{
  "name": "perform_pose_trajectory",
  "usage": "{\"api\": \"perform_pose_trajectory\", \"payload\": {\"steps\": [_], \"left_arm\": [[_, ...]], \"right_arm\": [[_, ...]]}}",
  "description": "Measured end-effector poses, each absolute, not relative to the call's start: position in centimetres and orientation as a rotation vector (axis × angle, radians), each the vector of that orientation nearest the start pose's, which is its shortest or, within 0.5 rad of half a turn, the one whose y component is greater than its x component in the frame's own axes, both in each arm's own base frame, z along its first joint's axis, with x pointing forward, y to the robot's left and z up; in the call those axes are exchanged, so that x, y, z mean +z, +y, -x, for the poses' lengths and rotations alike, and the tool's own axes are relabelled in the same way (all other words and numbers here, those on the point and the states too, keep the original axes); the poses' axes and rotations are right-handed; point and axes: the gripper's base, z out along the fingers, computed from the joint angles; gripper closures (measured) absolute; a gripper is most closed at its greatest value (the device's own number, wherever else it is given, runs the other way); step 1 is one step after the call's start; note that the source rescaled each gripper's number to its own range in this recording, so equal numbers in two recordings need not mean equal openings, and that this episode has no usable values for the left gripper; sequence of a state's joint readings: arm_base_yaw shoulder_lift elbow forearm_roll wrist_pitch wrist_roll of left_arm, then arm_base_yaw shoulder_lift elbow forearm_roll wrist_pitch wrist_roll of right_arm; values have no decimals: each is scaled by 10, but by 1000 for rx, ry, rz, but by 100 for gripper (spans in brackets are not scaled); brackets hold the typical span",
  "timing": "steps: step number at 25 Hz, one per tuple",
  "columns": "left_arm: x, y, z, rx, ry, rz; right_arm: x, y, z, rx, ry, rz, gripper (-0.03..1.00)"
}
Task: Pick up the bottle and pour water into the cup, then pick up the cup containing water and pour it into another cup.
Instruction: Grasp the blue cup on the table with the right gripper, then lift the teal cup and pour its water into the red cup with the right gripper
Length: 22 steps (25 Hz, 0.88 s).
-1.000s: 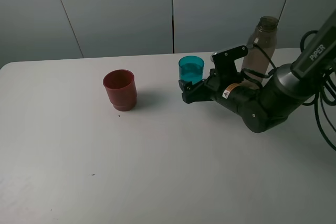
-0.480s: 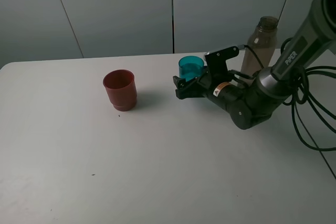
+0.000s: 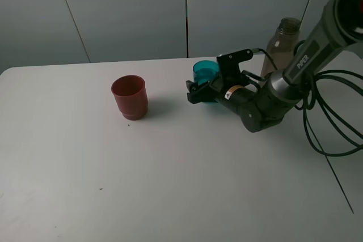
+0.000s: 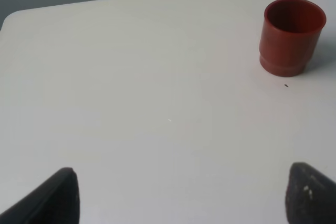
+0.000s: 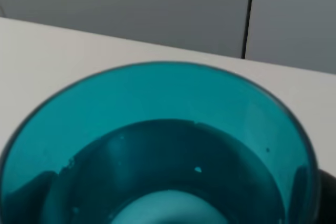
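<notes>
Two cups and one bottle point(image 3: 285, 42) stand on the table point(image 3: 170, 185). The teal cup point(image 3: 205, 72), with water inside, is between the jaws of the right gripper point(image 3: 199, 90), which are spread wide on both sides of it. The red-brown cup point(image 3: 130, 96) stands well apart, beyond their tips. The bottle is upright behind this gripper. The jaws of the left gripper point(image 4: 184, 198) are wide apart with nothing between them, and the red-brown cup is far ahead of them.
</notes>
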<state>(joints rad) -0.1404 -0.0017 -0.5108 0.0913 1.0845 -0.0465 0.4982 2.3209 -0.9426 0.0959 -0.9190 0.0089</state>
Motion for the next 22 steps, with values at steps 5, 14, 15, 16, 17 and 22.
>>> {"api": "perform_pose_trajectory", "payload": {"steps": [5,14,15,16,17,22], "left_arm": [[279,8,7,-7,2050,-90],[279,8,7,-7,2050,-90],[279,8,7,-7,2050,-90],[279,8,7,-7,2050,-90],[279,8,7,-7,2050,-90],[279,8,7,-7,2050,-90]], "right_arm": [[32,186,-356,301,1926,369,-2],[28,188,-360,292,1980,373,72],[27,187,-360,288,1984,360,94],[27,187,-361,287,1985,356,92],[27,187,-361,287,1987,356,92],[27,187,-361,277,1987,372,92]]}}
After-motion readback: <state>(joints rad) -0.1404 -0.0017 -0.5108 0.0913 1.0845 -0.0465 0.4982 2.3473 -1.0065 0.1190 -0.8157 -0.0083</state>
